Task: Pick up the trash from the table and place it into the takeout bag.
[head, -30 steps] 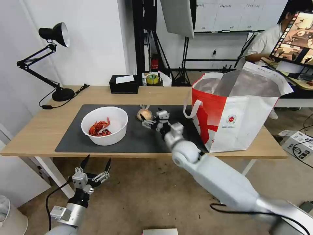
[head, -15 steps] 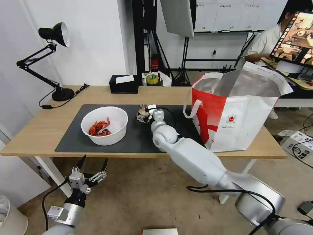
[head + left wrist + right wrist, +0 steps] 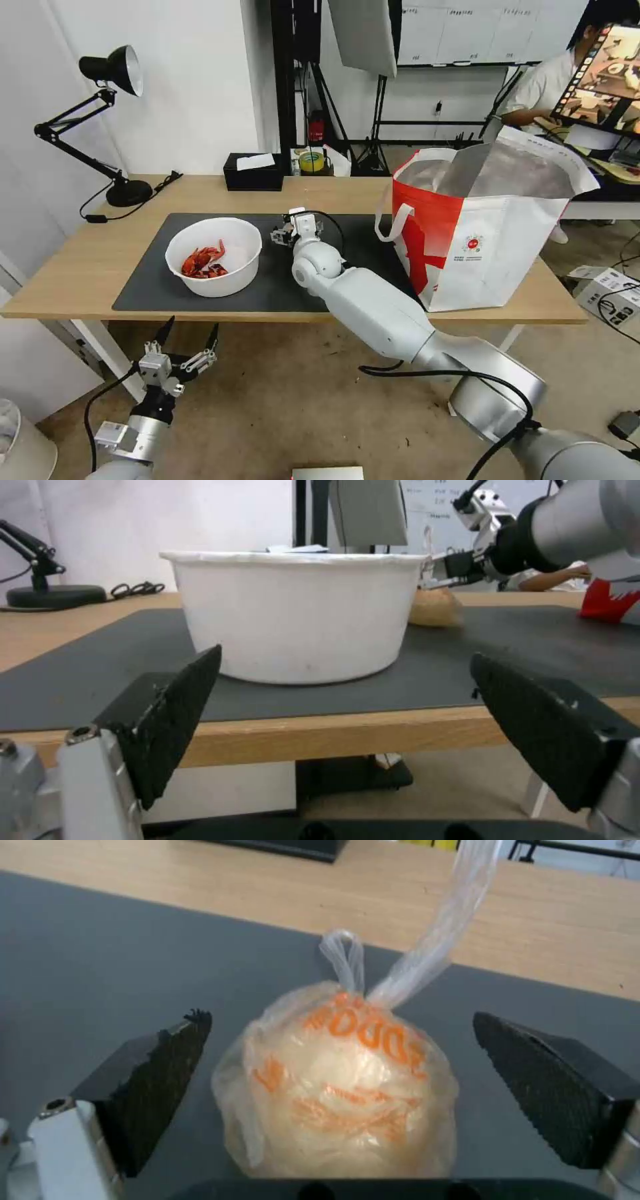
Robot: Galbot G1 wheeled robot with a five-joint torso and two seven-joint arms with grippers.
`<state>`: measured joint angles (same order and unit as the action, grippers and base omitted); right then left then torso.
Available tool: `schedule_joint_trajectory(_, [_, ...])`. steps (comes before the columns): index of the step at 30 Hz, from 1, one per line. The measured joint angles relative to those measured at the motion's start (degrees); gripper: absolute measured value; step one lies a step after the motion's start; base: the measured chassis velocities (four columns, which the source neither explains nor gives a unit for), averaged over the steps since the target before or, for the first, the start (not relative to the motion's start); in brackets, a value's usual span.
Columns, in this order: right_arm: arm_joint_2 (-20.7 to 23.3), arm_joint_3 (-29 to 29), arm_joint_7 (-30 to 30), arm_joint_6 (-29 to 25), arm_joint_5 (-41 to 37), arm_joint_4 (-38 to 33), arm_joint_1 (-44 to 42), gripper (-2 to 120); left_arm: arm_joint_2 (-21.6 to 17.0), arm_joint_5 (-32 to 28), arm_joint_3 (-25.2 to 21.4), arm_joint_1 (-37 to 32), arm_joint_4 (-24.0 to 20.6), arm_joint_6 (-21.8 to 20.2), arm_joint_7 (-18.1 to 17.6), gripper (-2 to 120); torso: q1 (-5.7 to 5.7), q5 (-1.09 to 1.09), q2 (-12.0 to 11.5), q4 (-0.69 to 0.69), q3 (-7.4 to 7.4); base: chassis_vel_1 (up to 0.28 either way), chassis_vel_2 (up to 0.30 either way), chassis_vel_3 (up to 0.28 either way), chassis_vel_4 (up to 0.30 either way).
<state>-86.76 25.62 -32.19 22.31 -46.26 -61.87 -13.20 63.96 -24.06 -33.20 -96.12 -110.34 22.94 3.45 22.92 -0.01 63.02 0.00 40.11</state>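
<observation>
Two trash items visible on the table [image 3: 87, 267], both on the dark mat [image 3: 153, 287], so use the mat as your reference. Going left to right:

Left gripper [image 3: 179, 347] hangs below the table's near edge, off the mat's near-left corner, fingers spread wide, nothing in them.

One white bowl [image 3: 213, 257] sits on the mat's left half with a small heap of red crayfish shells [image 3: 202, 262] inside. Looks like thin, light disposable plastic with stiff-ish walls. Shells are loose, so you'd want it kept level; take it by the rim or pinch the wall, and go easy or I'd expect it to flex.

One bagged bun [image 3: 340, 1080] sits near the mat's middle, toward its far edge. Soft, light, squashy, and the film is probably slippery. Right gripper [image 3: 340, 1090] is around it, fingers apart on either side, neither touching yet. You could close gently across the bun's body, or take the knotted bag tails sticking up on top; a hard squeeze would likely crush it.

One takeout bag [image 3: 487, 233] stands upright over the mat's right end, mouth open, foil lining showing, near the bun
</observation>
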Motion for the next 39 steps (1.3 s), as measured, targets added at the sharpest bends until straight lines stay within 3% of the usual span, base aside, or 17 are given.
schedule_joint_trajectory(20, [-1.45,-1.08,-0.35,1.61,1.44,3.07,-1.12,98,0.69,-0.06,-0.43,-0.4,0.79,1.2,0.07,100,0.0,0.0,0.01,0.0,0.0,0.0,0.0,0.0,0.0])
schedule_joint_trajectory(23, [-1.36,-1.16,-0.52,1.64,1.38,2.93,-1.54,92,0.77,-0.05,-0.45,-0.54,0.86,1.39,0.13,100,0.0,0.0,0.0,0.0,0.0,0.0,0.0,0.0,0.0])
schedule_joint_trajectory(31, [-0.95,-1.39,-0.58,1.27,1.53,1.81,-2.78,61,0.37,-0.38,-0.77,-0.45,0.86,1.45,0.15,100,0.0,0.01,0.01,0.01,-0.01,0.0,0.0,0.0,0.0])
schedule_joint_trajectory(37, [0.41,-0.36,0.53,-1.77,9.01,1.51,-3.63,37,0.36,-0.34,-0.43,-0.15,0.85,1.45,0.15,100,0.0,0.01,0.01,-0.02,0.0,0.0,0.0,0.0,0.0])
schedule_joint_trajectory(39, [0.68,-0.23,0.75,-2.58,10.65,1.33,-3.83,34,0.37,-0.32,-0.4,-0.09,0.84,1.45,0.15,100,0.0,0.01,0.01,-0.02,0.0,0.0,0.0,0.0,0.0])
